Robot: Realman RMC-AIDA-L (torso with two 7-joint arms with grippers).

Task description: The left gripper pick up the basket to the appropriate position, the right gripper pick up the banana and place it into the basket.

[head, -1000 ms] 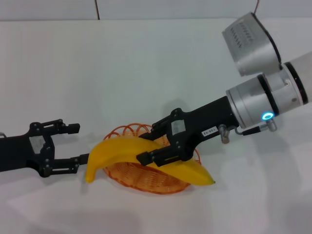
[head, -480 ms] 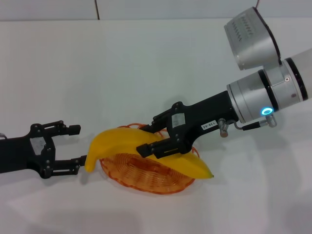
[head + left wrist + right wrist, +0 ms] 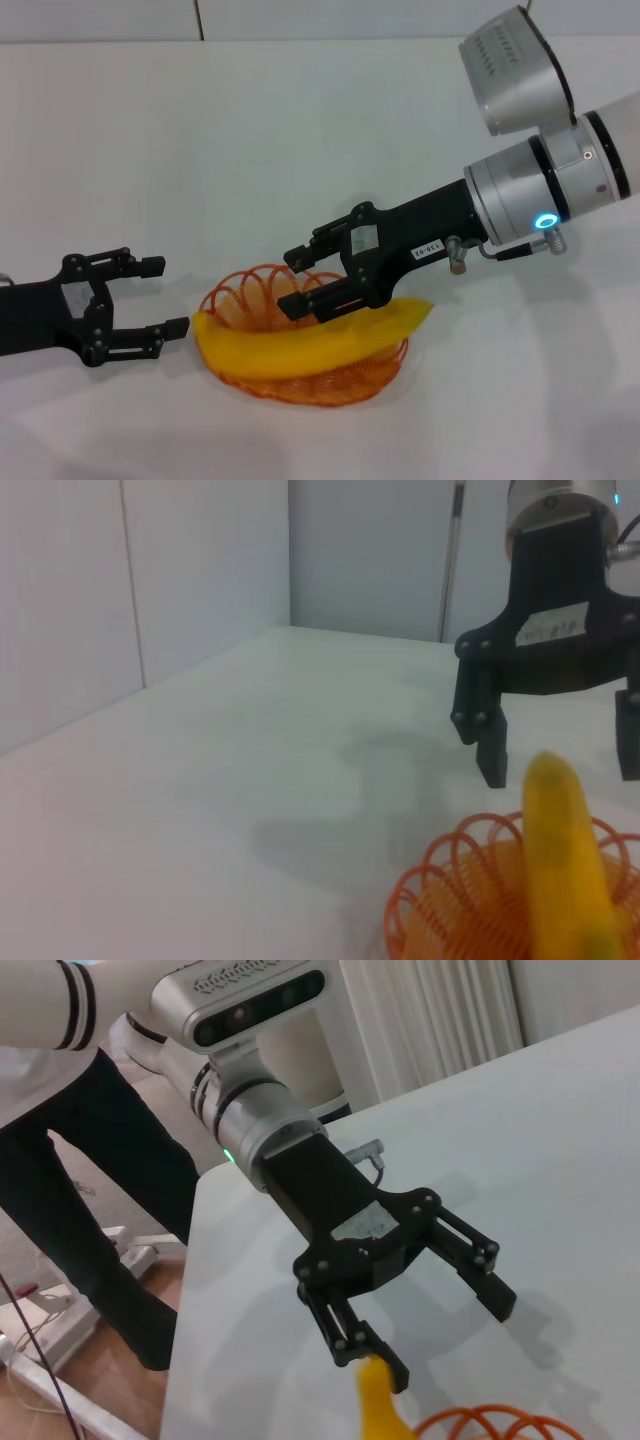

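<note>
Right end effector (image 3: 300,281): centre of the head view, just above the banana; its two fingers stand apart and hold nothing, the lower finger close over the fruit, contact not discernible.
Left end effector (image 3: 165,295): lower left of the head view, low over the tabletop, fingers apart and empty, fingertips just beside the banana's left tip and the basket rim.
Banana (image 3: 300,345): lower centre of the head view, lying lengthwise across the basket, both tapered ends reaching over the rim; in the left wrist view it shows at lower right (image 3: 565,860).
Basket (image 3: 250,290): orange wire, resting on the tabletop beneath the banana; looped rim visible behind the fruit and along the front edge.
Tabletop (image 3: 300,130): white, plain, carrying the basket.
Task stage (judged): banana appears delivered; the right end effector looks released.
Handling, banana (judged): smooth skin, likely somewhat slippery; moderately firm but bruisable, so a light hold across the thick middle suits best, not the narrow ends.
Handling, basket (judged): light, springy wire that may flex or tip under the overhanging fruit; best taken at the looped rim, on the side nearest the left end effector.
Count: end effectors, two; banana, one; basket, one.
</note>
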